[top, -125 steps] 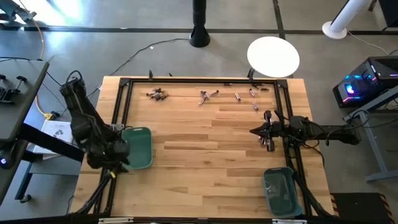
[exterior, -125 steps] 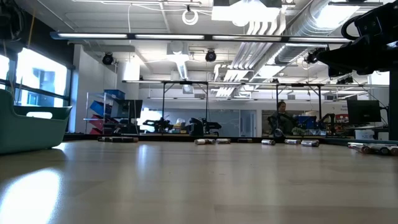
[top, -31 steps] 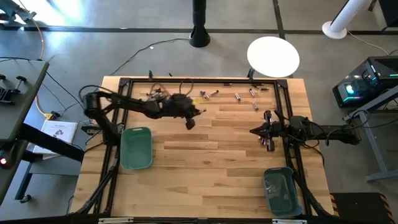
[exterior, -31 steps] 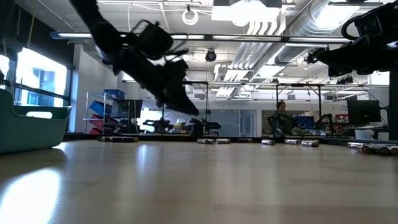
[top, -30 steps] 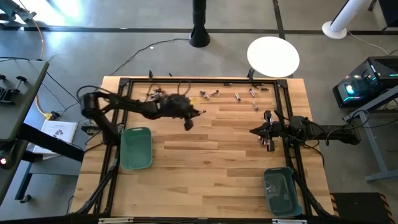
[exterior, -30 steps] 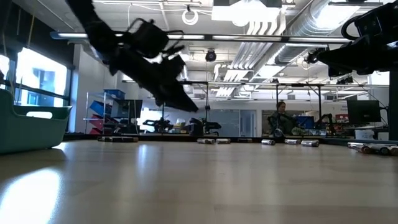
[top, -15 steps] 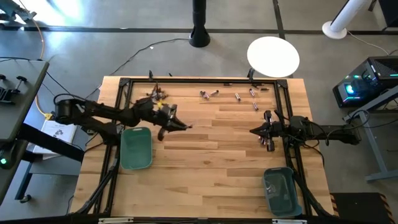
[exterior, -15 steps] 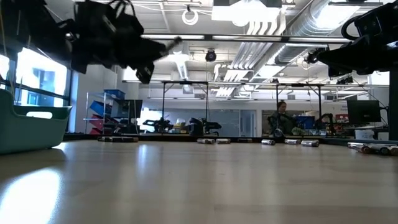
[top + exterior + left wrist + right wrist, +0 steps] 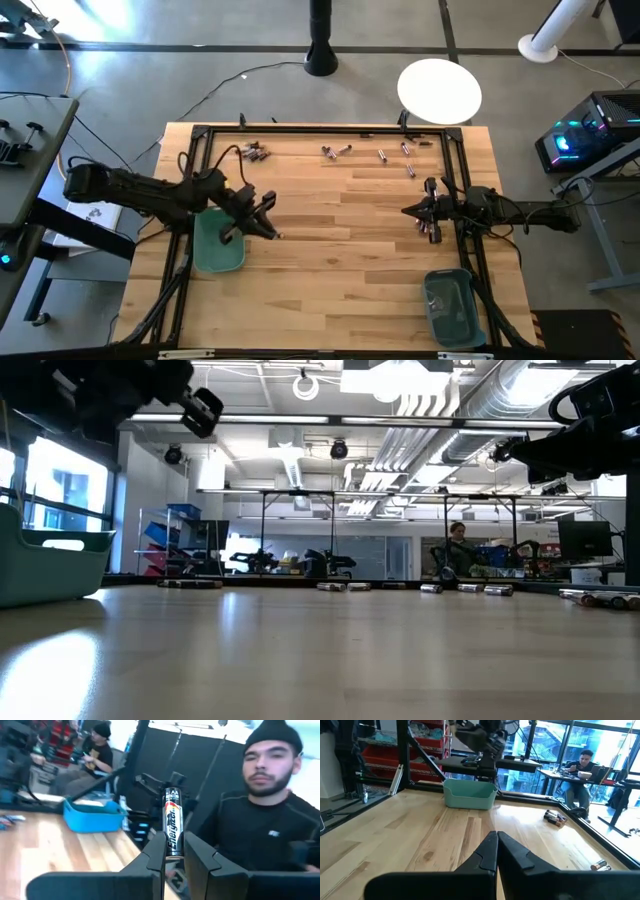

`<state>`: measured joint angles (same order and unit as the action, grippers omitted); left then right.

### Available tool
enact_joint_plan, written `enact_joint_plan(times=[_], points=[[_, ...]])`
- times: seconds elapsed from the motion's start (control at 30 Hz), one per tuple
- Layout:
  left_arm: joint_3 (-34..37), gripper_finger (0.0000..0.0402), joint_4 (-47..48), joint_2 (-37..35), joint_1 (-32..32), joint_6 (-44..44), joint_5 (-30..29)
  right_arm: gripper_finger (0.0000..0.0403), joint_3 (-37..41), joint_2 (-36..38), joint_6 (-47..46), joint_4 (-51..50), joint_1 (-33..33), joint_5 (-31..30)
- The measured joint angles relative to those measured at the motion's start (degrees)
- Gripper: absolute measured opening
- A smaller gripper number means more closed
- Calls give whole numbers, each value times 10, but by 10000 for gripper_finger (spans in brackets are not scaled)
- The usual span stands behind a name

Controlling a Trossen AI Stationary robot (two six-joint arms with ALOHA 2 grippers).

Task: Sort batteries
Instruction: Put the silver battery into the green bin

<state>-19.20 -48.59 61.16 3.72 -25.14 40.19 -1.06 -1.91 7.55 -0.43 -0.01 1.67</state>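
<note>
The left gripper (image 9: 172,851) pinches a black-and-copper AA battery (image 9: 172,822), long axis standing up out of the fingertips, just beside the left teal bin (image 9: 218,243). Farther off, the right gripper (image 9: 497,840) waits closed; loose batteries (image 9: 335,152) line the table's far edge.

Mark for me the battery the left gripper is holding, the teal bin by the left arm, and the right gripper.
battery (image 9: 172,822), left wrist view, on its label, above the fingers.
left teal bin (image 9: 214,258), high view, on its floor.
right gripper (image 9: 407,210), high view, at its shut fingertips.
</note>
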Motion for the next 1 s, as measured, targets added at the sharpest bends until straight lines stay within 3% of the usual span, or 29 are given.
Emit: enact_joint_plan(times=[0.1,0.33,0.53,0.73,1.0], points=[[-1,32,94,-43,-29,-12,-59,0,0,0,0,0,0,0],[-95,32,569,-158,-105,-9,-292,0,0,0,0,0,0,0],[-201,32,831,-175,-168,-116,-440,0,0,0,0,0,0,0],[-243,32,1006,-148,-230,-279,-463,0,0,0,0,0,0,0],[-243,32,1135,-105,-323,-459,-491,0,0,0,0,0,0,0]])
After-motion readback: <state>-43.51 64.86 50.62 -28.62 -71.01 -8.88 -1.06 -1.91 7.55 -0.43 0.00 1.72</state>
